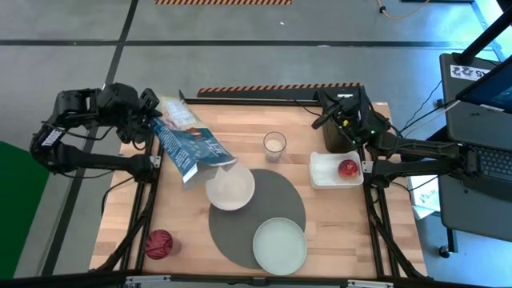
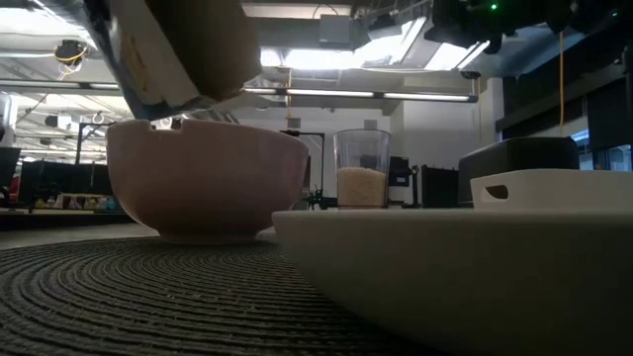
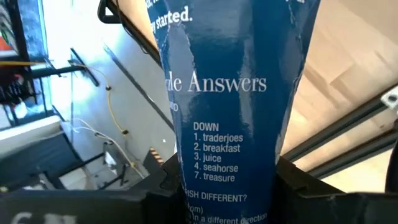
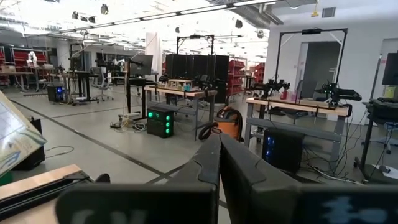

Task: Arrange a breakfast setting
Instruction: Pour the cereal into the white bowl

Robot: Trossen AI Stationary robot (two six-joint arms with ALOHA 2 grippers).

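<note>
Breakfast things sit on a wooden worktop point(image 1: 336, 232). A round dark-grey mat point(image 1: 264, 210) with a ribbed, woven top lies near the middle. On it rest a smooth white bowl point(image 1: 230, 189) and a flat pale-green plate point(image 1: 280, 245) — the bowl on the far-left edge, the plate on the near edge. The blue cereal bag point(image 1: 190, 146), shiny plastic with white print, is tilted with its open end over the bowl. The left pincer point(image 1: 149, 120) is clamped on the bag's other end. A small clear glass of something pale and grainy point(image 1: 274, 145) stands behind the mat. A dark-red ribbed object sits at the near-left corner. The right pincer point(image 4: 219, 163) has its fingers pressed together, up by the black toaster point(image 1: 342, 132). Beside the toaster, a white rectangular tray point(image 1: 324, 170) holds something round and reddish point(image 1: 348, 168).
</note>
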